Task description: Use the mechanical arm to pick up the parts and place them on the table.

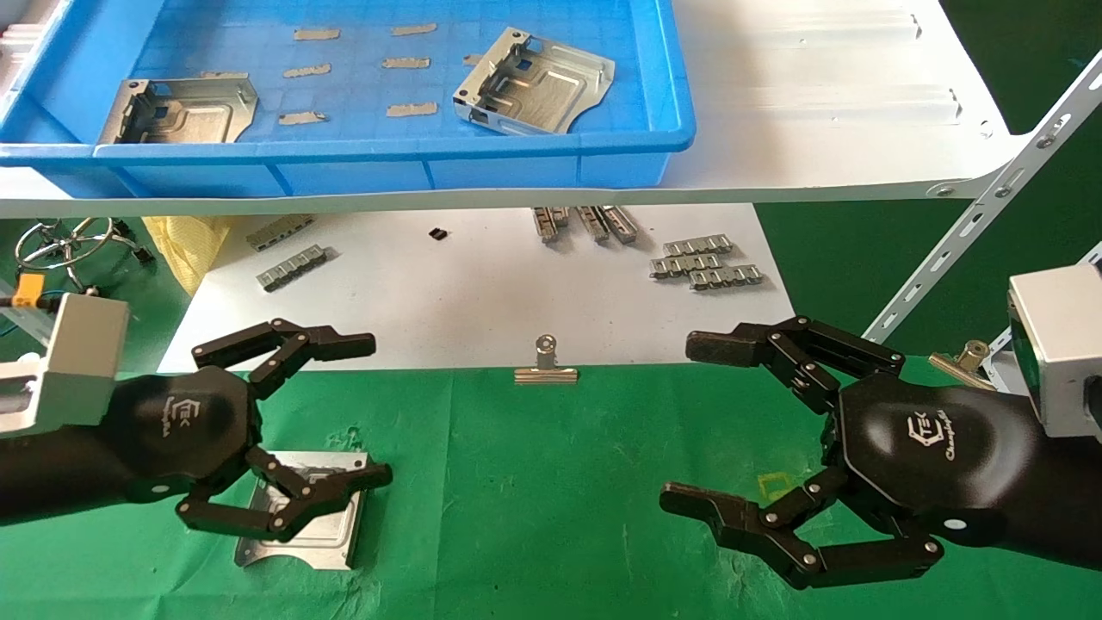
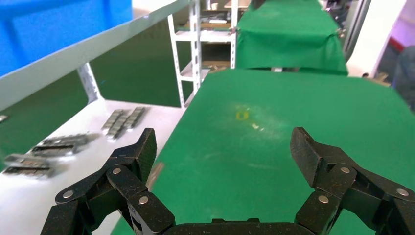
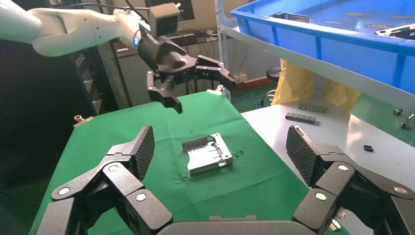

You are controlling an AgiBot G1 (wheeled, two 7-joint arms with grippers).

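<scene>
One silver part [image 1: 301, 517] lies flat on the green table [image 1: 551, 482], alone; it also shows in the right wrist view [image 3: 208, 154]. My left gripper [image 1: 374, 409] is open and empty. In the right wrist view it [image 3: 200, 90] hangs raised above the table, beyond the part and apart from it. Its own wrist view [image 2: 225, 156] shows only bare green cloth between the fingers. My right gripper [image 1: 684, 422] is open and empty over the table's right side, facing the part [image 3: 221, 147]. Two more parts [image 1: 185, 108] [image 1: 534, 82] lie in the blue tray [image 1: 387, 151] on the upper shelf.
A white board [image 1: 482, 293] behind the green cloth holds grey ridged strips [image 1: 706, 263] [image 1: 288, 263]. A silver binder clip [image 1: 545, 366] sits at the cloth's far edge. Small strips lie in the tray. A slotted shelf brace [image 1: 973, 232] slants at the right; a yellow bag [image 1: 185, 241] is at the left.
</scene>
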